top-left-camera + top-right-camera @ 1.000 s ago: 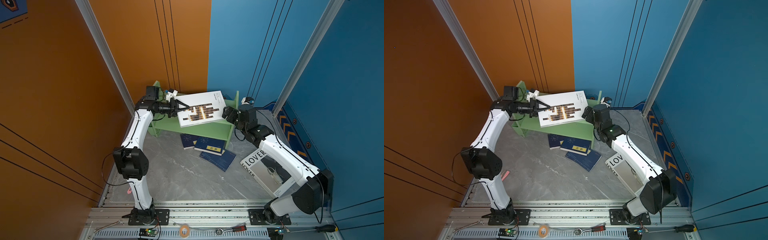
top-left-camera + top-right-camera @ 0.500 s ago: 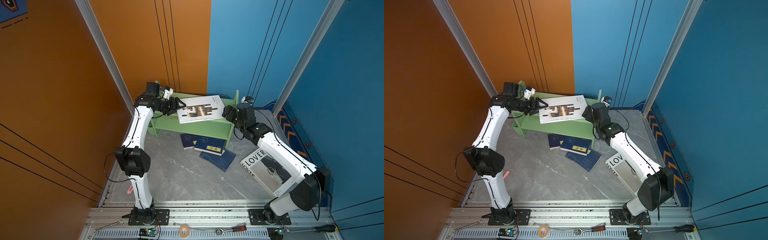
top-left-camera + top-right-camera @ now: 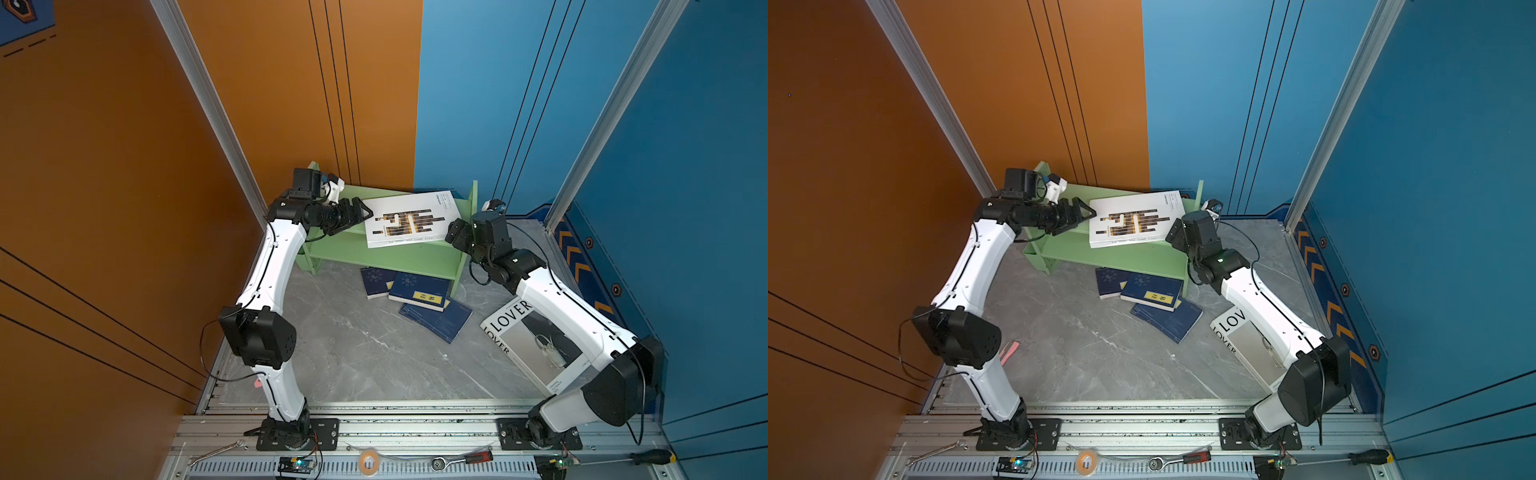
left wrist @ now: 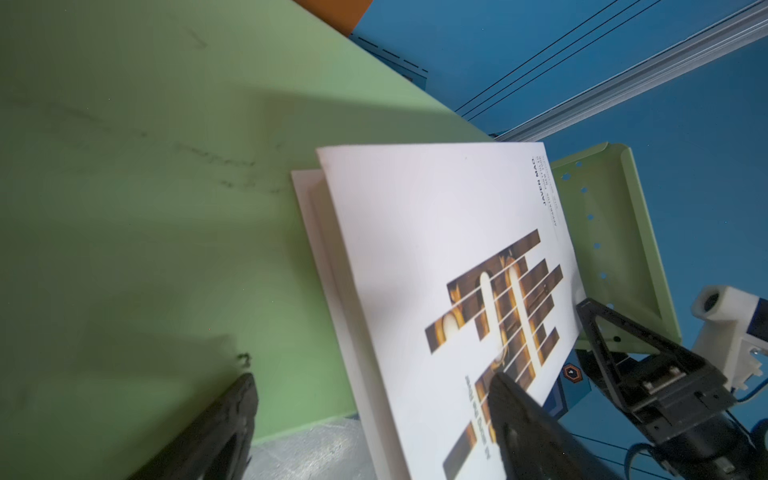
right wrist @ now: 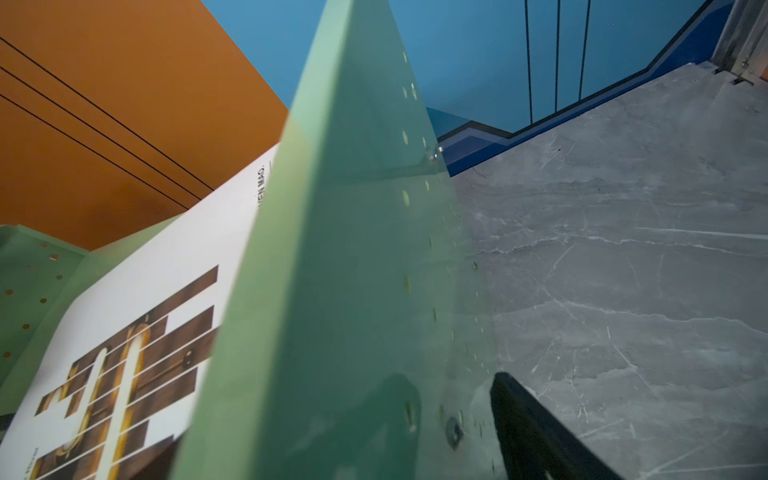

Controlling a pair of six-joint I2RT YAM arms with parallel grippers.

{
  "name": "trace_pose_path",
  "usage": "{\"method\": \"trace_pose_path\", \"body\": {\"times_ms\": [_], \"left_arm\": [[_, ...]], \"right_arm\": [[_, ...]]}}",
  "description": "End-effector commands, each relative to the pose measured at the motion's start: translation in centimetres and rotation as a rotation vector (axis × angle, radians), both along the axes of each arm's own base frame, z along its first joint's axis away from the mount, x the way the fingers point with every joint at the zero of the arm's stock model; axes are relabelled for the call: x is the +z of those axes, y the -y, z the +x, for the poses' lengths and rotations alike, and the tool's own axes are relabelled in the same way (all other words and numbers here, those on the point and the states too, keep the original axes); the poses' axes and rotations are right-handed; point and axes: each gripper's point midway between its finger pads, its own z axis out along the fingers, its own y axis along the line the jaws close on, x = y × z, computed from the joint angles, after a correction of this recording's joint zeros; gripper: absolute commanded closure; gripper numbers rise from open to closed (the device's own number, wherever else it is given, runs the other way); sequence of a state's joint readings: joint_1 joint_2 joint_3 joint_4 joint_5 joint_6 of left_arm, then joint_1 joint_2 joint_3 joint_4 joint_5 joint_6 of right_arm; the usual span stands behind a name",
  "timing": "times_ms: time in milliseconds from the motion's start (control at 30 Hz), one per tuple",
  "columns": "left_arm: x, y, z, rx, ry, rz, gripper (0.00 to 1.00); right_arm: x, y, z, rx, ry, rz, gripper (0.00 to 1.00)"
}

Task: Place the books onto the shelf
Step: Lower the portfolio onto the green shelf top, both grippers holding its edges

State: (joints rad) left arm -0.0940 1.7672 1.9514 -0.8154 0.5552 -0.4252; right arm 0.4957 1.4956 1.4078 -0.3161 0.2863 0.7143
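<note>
White book (image 3: 411,220) with black-gold blocks lies on green shelf (image 3: 399,259); left fingers (image 4: 523,424) and right fingers (image 4: 588,309) spread open.

Book (image 3: 411,218) atop shelf (image 3: 399,259), three books (image 3: 419,286) before it, fifth book (image 3: 525,334) rightward

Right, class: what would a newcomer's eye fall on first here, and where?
The white book with the black-gold pattern lies askew on top of the green shelf in the far corner, the open left gripper at its edge. Three navy books are scattered on the grey surface before the shelf; the LOVER book lies partly under the right arm.
</note>
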Motion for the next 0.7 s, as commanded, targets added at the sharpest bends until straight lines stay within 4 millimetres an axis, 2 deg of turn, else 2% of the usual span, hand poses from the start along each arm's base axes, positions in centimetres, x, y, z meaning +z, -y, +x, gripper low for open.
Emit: {"method": "trace_pose_path", "body": {"times_ms": [0, 133, 267, 400, 500, 667], "left_arm": [[2.1, -1.4, -0.8, 0.076, 0.078, -0.091, 0.07], [1.5, 0.3, -2.5, 0.030, 0.033, -0.337, 0.07], [0.7, 1.5, -4.0, 0.006, -0.011, -0.448, 0.08], [1.1, 2.3, -4.2, -0.003, -0.014, -0.553, 0.08], [0.7, 2.8, -4.0, -0.006, -0.037, -0.583, 0.09], [1.1, 4.4, -3.8, -0.051, -0.050, -0.630, 0.12]], "right_arm": [[0.5, 0.9, -1.4, -0.013, -0.006, -0.012, 0.12], [1.2, 1.2, -1.9, -0.006, 0.011, -0.011, 0.12], [2.1, 1.3, -2.5, 0.004, 0.033, 0.000, 0.12], [2.7, 1.5, -3.0, 0.007, 0.055, 0.021, 0.11], [2.9, 1.6, -3.2, 0.002, 0.065, 0.036, 0.11], [2.7, 1.8, -3.5, -0.004, 0.061, 0.043, 0.11]]}}
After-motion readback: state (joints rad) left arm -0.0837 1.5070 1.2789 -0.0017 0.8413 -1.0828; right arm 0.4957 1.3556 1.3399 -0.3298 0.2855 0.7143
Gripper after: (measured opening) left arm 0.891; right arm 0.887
